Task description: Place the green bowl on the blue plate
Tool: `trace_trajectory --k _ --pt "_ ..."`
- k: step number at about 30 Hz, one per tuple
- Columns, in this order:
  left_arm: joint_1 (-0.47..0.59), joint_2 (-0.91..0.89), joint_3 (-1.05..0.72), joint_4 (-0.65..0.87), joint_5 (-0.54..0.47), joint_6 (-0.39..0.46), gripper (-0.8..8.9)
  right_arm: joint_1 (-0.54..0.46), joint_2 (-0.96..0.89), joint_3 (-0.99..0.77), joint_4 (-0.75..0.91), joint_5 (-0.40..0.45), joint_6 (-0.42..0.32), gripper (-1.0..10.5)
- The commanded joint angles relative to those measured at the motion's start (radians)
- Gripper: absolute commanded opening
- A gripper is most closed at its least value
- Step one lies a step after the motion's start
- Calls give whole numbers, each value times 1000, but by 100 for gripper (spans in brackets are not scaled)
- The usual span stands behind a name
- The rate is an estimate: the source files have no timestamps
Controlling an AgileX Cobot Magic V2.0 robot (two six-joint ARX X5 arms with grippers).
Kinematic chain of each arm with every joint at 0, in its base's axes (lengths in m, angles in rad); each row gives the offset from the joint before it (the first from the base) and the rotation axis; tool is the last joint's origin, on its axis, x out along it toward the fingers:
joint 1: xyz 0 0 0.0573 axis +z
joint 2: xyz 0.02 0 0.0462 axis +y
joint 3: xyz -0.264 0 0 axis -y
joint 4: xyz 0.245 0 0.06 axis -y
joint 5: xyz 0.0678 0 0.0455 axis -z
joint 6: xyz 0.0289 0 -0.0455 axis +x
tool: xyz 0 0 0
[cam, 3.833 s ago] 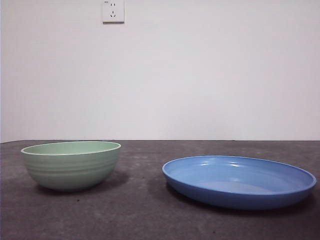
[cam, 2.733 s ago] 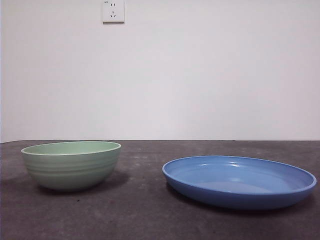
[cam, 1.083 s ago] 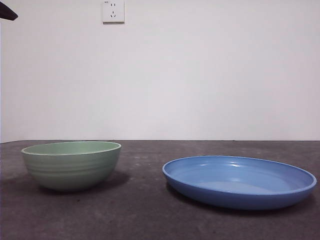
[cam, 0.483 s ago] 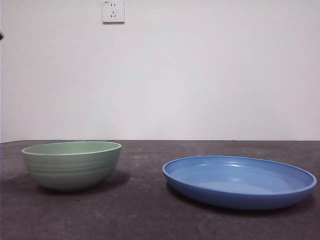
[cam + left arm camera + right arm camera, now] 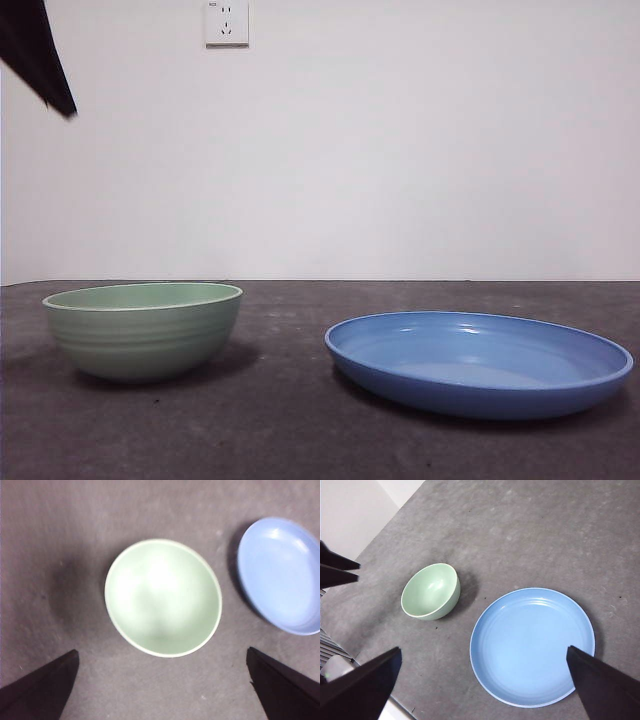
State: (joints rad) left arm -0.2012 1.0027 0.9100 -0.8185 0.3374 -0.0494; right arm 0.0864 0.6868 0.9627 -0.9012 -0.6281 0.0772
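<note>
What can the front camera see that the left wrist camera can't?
Only the front view shows the white wall with its socket, plus the bowl's ridged outside. Only the left wrist view looks straight down into the bowl, between the left claw's wide-open jaws. Both show the bowl standing apart from the plate on the grey table.

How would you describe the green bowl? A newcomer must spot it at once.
On the dark grey table, below the wall socket, two dishes sit apart. The bowl is the deeper, narrower one, pale mint with faint ridges outside; the plate beside it is wide, shallow and glossy blue.
</note>
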Motion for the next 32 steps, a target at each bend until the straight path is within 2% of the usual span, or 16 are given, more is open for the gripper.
trace_trajectory --k 1,7,21,28,32 --pt "-3 78 18 24 -7 7 588 4 4 18 6 -2 -7 622" --pt "-3 237 18 98 -90 -10 585 4 4 18 6 -2 -7 622" --pt "-3 515 18 232 -93 -48 581 4 4 18 6 -2 -7 622" --pt "-3 562 18 270 -93 -49 311 4 4 18 6 -2 -7 621" --pt "-3 561 18 280 -93 -48 242 4 4 18 6 -2 -8 621"
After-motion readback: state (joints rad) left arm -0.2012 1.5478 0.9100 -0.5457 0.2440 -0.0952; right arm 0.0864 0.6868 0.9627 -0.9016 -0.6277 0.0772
